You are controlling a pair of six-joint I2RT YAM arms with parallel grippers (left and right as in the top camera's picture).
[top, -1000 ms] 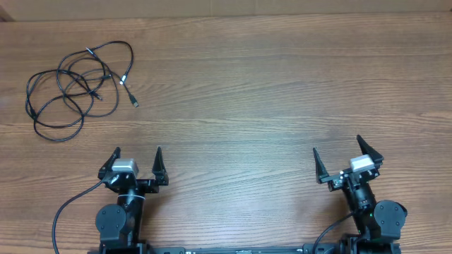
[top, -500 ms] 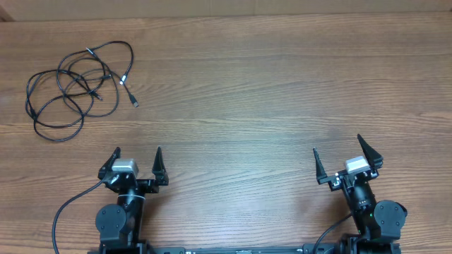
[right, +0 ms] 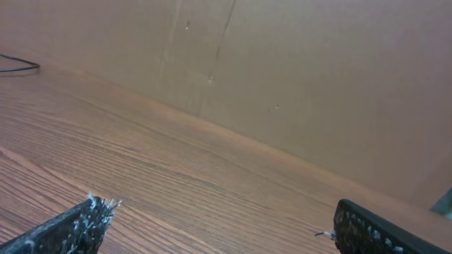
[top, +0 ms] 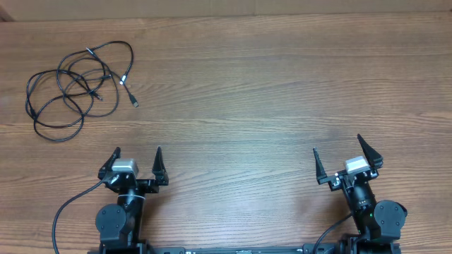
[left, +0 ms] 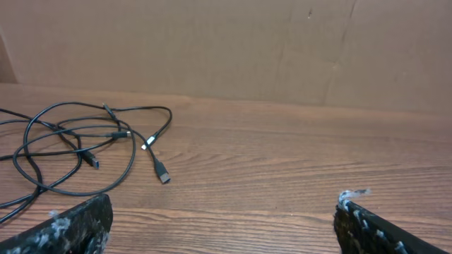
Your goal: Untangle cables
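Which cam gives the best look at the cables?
Overhead. It shows the cables whole, loops and plug ends, on the table. Left wrist sees the cables low, cut off at its left edge. Right wrist catches only a short bit.

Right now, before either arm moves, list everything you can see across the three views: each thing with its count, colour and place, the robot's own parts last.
cables: one loose tangle of a few cords, exact number unclear, black with silver-tipped plugs, far left of the table, apart from both hands
table: one, brown wood grain, under everything
cardboard wall: one, tan, along the table's far edge
arm wires: two, thick black, one at each arm base, near edge
left hand: one, black, near edge, left side, open, empty
right hand: one, black, near edge, right side, open, empty
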